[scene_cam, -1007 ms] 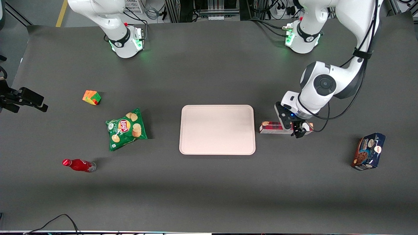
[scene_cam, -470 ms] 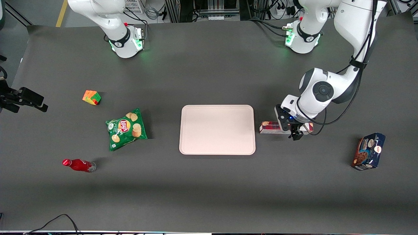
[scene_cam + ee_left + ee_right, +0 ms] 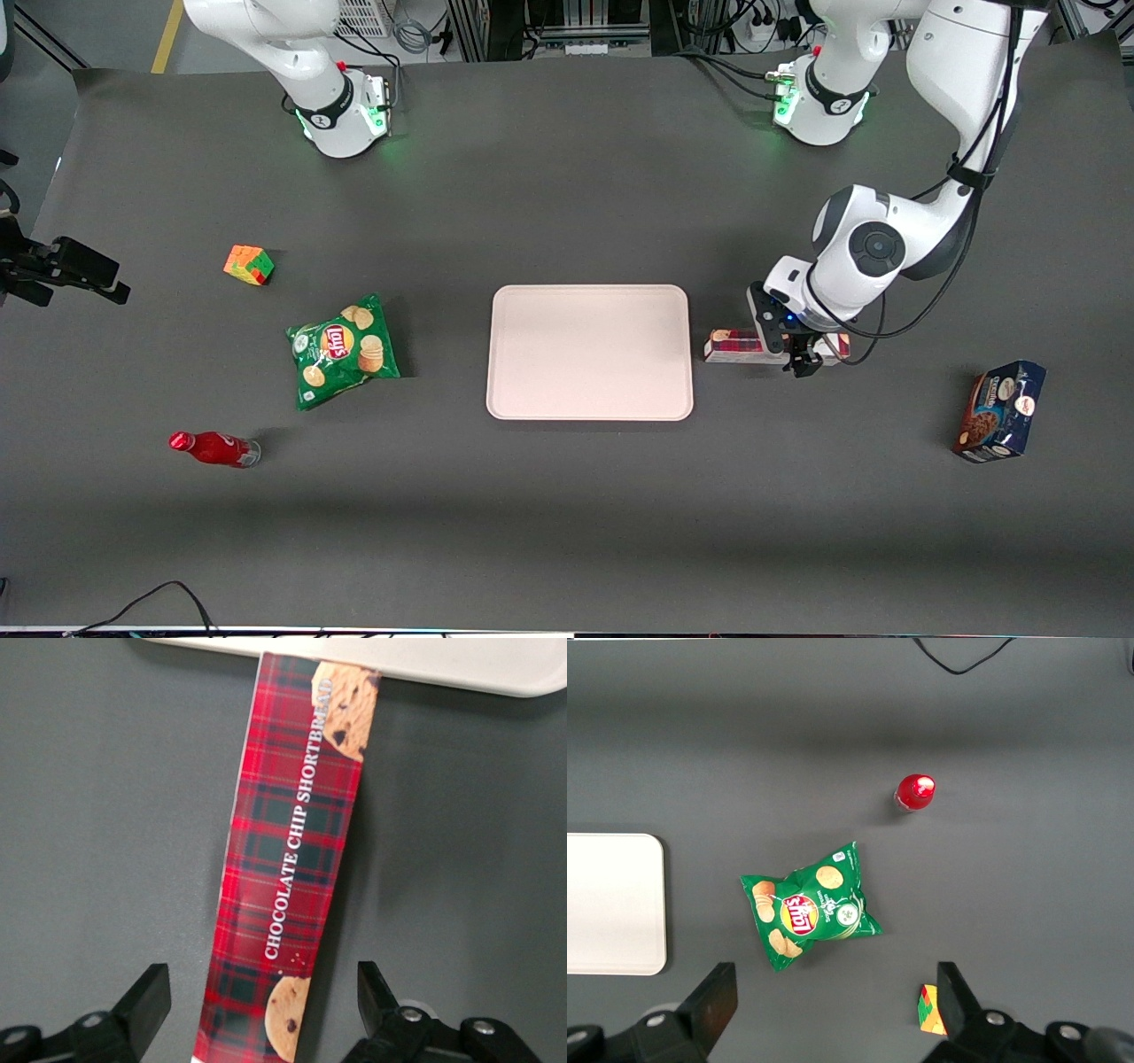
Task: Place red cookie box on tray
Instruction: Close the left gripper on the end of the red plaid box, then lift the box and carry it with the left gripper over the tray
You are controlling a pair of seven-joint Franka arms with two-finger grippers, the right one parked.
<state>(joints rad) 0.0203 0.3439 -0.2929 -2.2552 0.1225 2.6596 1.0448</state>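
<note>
Left wrist view: end effector (image 3: 264, 1010) (fingers apart) straddles red cookie box (image 3: 292, 868).

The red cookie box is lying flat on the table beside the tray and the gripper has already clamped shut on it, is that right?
Not quite. The red cookie box does lie flat beside the tray, but the gripper is open: the left wrist view shows its fingers straddling the box with gaps on both sides, not yet clamped.

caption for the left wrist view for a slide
Open gripper straddles the red cookie box, its end near the tray.
</note>
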